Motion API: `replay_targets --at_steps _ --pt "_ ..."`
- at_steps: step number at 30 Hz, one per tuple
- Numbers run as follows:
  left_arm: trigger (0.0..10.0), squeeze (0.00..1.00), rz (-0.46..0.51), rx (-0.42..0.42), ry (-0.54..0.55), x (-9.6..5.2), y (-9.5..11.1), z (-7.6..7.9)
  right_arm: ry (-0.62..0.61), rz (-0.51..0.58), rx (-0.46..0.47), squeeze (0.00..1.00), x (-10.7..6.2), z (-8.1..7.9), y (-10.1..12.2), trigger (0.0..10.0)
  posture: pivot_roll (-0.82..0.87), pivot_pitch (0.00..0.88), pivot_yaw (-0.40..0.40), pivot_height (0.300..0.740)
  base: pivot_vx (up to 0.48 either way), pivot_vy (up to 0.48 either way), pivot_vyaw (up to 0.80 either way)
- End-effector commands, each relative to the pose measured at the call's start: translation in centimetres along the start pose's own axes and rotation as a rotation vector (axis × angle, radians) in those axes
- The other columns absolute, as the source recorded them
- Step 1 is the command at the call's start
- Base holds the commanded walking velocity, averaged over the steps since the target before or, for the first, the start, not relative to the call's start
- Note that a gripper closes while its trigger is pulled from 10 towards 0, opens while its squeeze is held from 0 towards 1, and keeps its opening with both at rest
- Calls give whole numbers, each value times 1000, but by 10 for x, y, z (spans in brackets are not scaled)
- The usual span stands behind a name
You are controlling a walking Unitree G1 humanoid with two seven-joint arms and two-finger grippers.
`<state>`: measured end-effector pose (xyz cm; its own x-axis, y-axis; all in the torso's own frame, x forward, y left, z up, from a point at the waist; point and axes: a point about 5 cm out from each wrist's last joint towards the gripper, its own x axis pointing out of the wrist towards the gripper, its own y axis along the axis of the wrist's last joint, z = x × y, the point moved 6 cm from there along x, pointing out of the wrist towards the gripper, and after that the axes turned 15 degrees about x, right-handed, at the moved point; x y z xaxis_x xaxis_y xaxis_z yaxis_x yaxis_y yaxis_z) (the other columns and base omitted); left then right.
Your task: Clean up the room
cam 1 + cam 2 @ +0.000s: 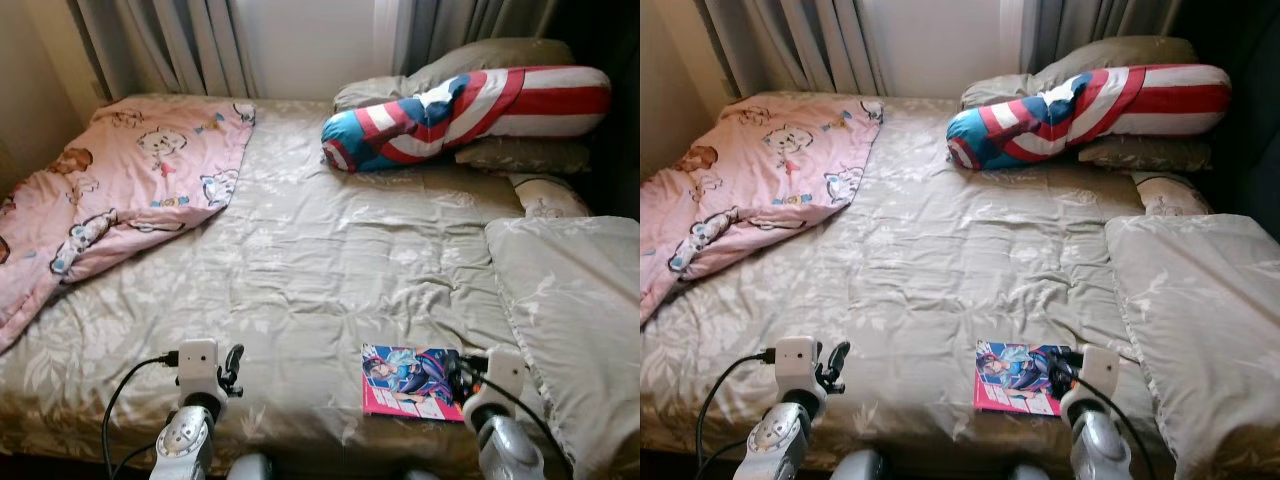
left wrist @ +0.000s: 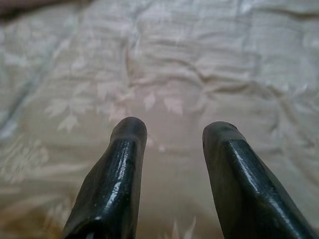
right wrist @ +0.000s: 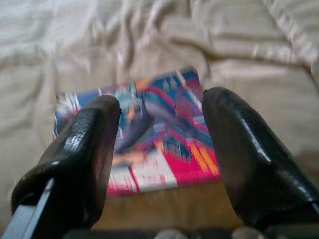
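Observation:
A colourful comic book (image 1: 412,380) lies flat on the beige bedspread (image 1: 330,260) near the bed's front edge. My right gripper (image 3: 162,112) hovers open just above and in front of the comic book (image 3: 149,134), its two black fingers (image 3: 89,144) apart with nothing between them. My left gripper (image 2: 174,132) is open over bare bedspread at the front left, seen in the left eye view as the left gripper (image 1: 232,365).
A pink cartoon-print blanket (image 1: 130,190) lies crumpled at the back left. A red, white and blue shield-pattern bolster (image 1: 460,110) rests on beige pillows at the head. A large beige pillow (image 1: 575,310) lies at the right. Curtains (image 1: 170,45) hang behind.

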<state>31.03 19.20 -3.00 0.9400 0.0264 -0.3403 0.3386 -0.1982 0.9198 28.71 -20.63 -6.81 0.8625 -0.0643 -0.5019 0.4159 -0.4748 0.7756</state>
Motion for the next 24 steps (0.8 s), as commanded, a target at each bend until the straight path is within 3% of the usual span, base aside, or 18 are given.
replay_targets --at_steps 1,6,10,12,20,24 --pt "10000 0 -44 10 -2 0 -11 -2 -23 -66 -34 0 -3 6 -15 10000 -103 0 11 727 0 0 0" --pt "10000 0 -147 26 -19 -4 -34 -1 -50 -166 -64 0 -11 12 -42 10000 -97 0 15 740 0 0 0" --pt "10000 0 -200 33 -29 -8 -47 -1 -81 -203 -68 0 -15 19 -52 10000 -88 0 17 740 0 0 0" --pt "10000 0 -300 59 -45 -16 -69 2 -146 -249 -65 0 -21 30 -64 10000 -92 0 17 740 0 0 0" --pt "10000 0 -416 48 -68 -29 -92 7 -201 -273 -58 0 -27 39 -72 10000 -77 0 22 740 0 0 0" --pt "10000 0 -429 55 -68 -31 -96 7 -188 -288 -115 0 -28 38 -75 10000 -82 0 26 740 0 0 0"
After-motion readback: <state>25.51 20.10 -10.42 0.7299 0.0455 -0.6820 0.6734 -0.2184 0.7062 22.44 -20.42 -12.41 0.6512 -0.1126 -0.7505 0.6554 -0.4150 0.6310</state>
